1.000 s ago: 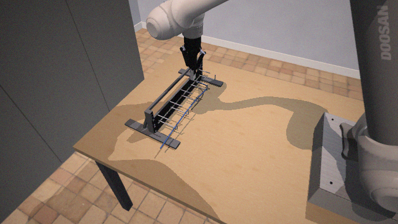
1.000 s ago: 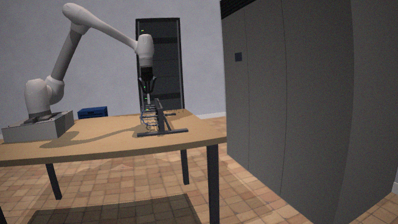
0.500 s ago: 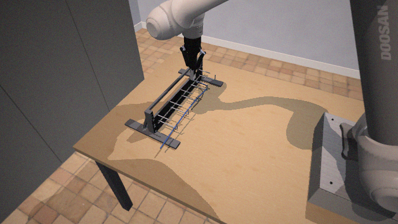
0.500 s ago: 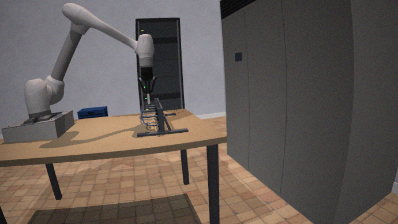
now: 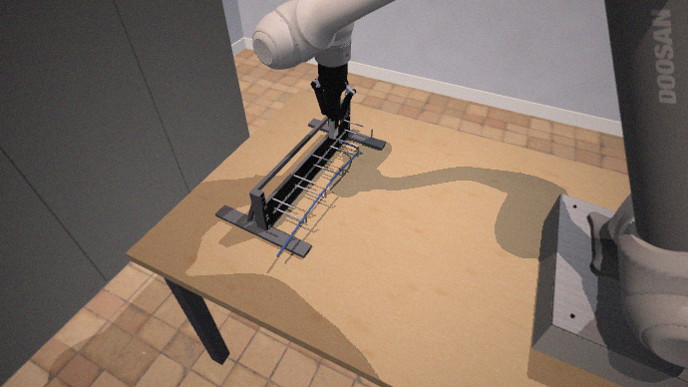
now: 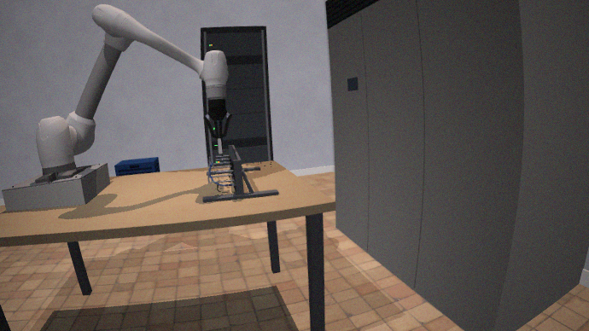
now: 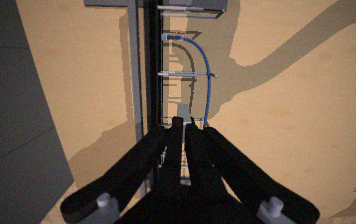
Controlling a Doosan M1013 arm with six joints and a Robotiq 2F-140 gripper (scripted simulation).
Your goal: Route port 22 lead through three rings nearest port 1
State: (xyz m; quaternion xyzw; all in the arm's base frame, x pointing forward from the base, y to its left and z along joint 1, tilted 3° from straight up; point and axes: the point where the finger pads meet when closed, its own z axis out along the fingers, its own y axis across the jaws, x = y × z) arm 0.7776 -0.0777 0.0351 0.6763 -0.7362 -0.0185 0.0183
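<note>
The dark rack (image 5: pixel 290 158) (image 6: pixel 236 170) (image 7: pixel 182 74) stands on the wooden table (image 5: pixel 416 239) with its wire rings (image 5: pixel 304 187) sticking out at the front. The blue lead (image 5: pixel 317 198) (image 6: pixel 211 175) (image 7: pixel 208 85) leaves the panel at the far end, curves out and runs along the ring tips to the near end. Its free end (image 5: pixel 279 254) lies by the near foot. I cannot tell whether it sits inside the rings. My gripper (image 5: pixel 335 126) (image 6: pixel 219 144) (image 7: pixel 182 112) is shut above the rack's far end. The lead passes just to the right of the fingers, not between them.
A tall grey cabinet (image 5: pixel 101 83) (image 6: pixel 434 136) stands close behind the rack, off the table. The robot's base block (image 5: pixel 558 270) (image 6: pixel 52 190) sits on the table's other side. The table's near-left edge (image 5: pixel 152 265) is close to the rack's near foot (image 5: pixel 238 217).
</note>
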